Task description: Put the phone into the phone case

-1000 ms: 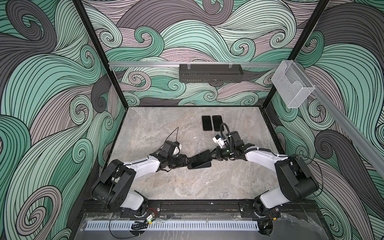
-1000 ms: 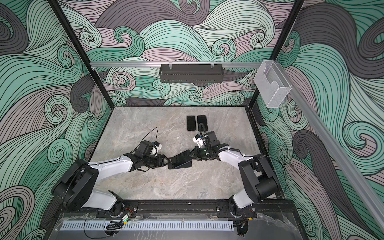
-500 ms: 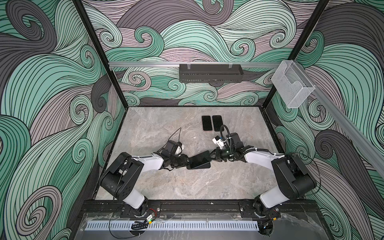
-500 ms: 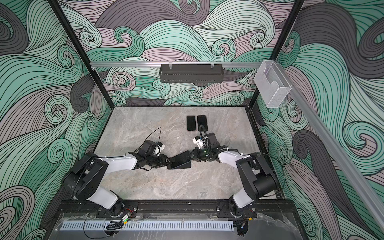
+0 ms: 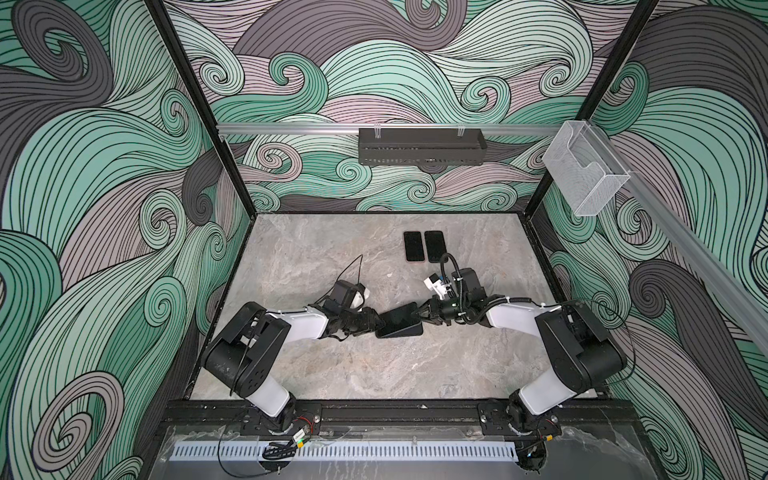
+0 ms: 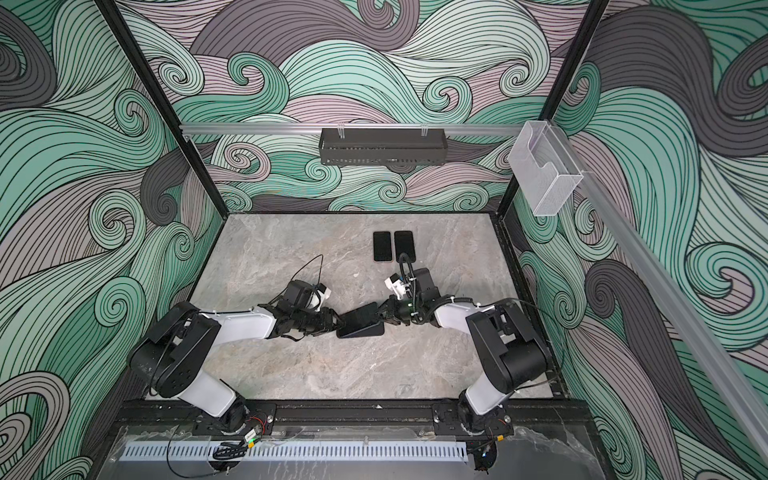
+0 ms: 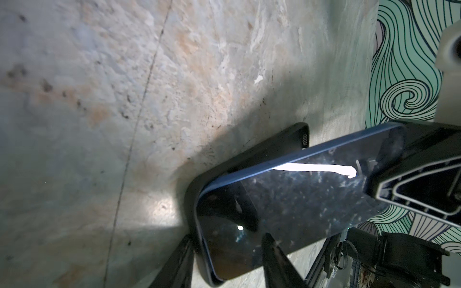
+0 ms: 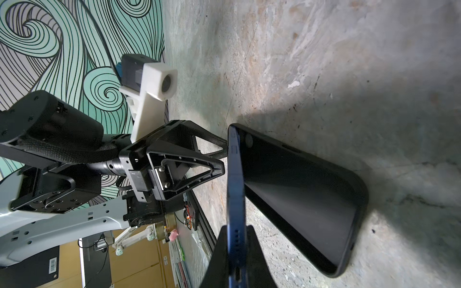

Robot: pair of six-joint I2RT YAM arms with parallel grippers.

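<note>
Mind the phone (image 5: 400, 318), pinched at its right end by the clamped right gripper (image 5: 420, 319), left end tucked into the case (image 5: 409, 332) mid-table. Left gripper (image 5: 376, 322), jaws astride that end, is not gripping yet. Pressing down askew could skid the case or jam a corner.

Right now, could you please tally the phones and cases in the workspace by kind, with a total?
Blue phone, tilted above the case: 1
Black phone case on the table: 1
Dark handsets lying flat side by side at the back, one and its neighbour: 2
Total: 4
</note>
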